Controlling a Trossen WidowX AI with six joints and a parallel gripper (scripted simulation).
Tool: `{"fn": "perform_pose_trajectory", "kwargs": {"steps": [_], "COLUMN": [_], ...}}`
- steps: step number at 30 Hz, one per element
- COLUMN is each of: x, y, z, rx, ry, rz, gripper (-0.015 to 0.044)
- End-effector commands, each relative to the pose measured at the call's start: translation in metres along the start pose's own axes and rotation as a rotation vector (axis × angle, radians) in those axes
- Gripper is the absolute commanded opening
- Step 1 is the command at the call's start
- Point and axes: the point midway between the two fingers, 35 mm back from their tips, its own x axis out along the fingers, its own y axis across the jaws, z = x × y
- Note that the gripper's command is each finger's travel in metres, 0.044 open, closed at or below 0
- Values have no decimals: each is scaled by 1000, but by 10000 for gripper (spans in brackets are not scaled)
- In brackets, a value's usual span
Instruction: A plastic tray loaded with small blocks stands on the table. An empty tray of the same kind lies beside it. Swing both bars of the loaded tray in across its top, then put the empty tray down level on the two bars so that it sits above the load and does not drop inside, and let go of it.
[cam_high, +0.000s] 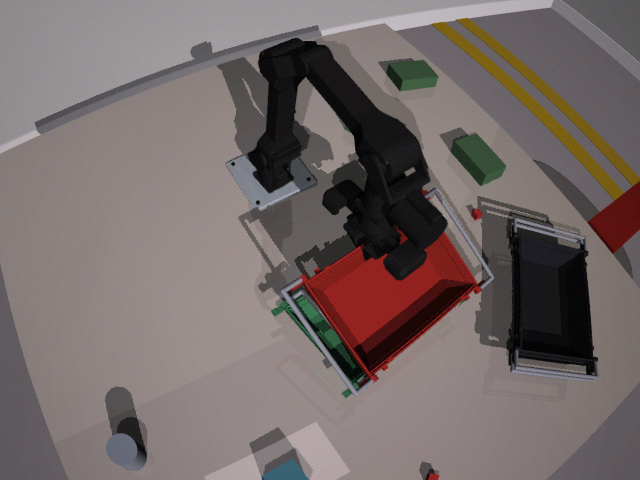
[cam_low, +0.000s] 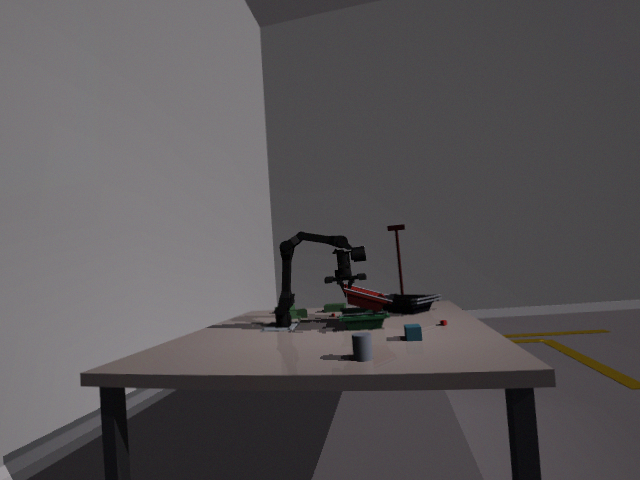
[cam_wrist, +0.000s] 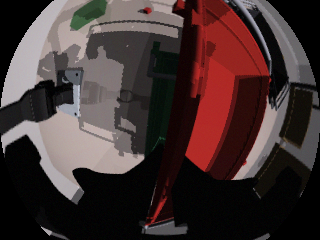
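The red empty tray (cam_high: 454, 260) (cam_low: 364, 298) (cam_wrist: 215, 115) hangs tilted above the green tray, its gripped long side higher. Its wire bars stand out at both ends, the left bar (cam_high: 320, 343) over the green tray's end. My gripper (cam_high: 374, 252) (cam_low: 347, 287) (cam_wrist: 166, 147) is shut on the red tray's long side wall. The green loaded tray (cam_high: 278, 310) (cam_low: 364, 323) (cam_wrist: 157, 112) stands on the table, green blocks (cam_high: 333, 338) showing inside it. A grey bar (cam_wrist: 162, 75) crosses near one end of it in the wrist view; its other bar is mostly hidden.
A black tray (cam_high: 588, 310) (cam_low: 405, 305) stands at the right, a red post (cam_low: 399, 263) beyond it. Green blocks (cam_high: 412, 75) (cam_high: 478, 160) lie behind. A grey cylinder (cam_high: 123, 449) (cam_low: 361, 347), a teal cube (cam_high: 285, 471) (cam_low: 413, 332) and small red pieces (cam_high: 476, 213) (cam_high: 433, 476) are around.
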Motion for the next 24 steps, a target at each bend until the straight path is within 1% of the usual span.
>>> {"fn": "perform_pose_trajectory", "kwargs": {"steps": [1,24], "x": [6,10], "y": [5,8], "z": [-2,-3], "rx": [2,2], "ry": [-1,-1], "rz": [18,18], "gripper": [0,0]}}
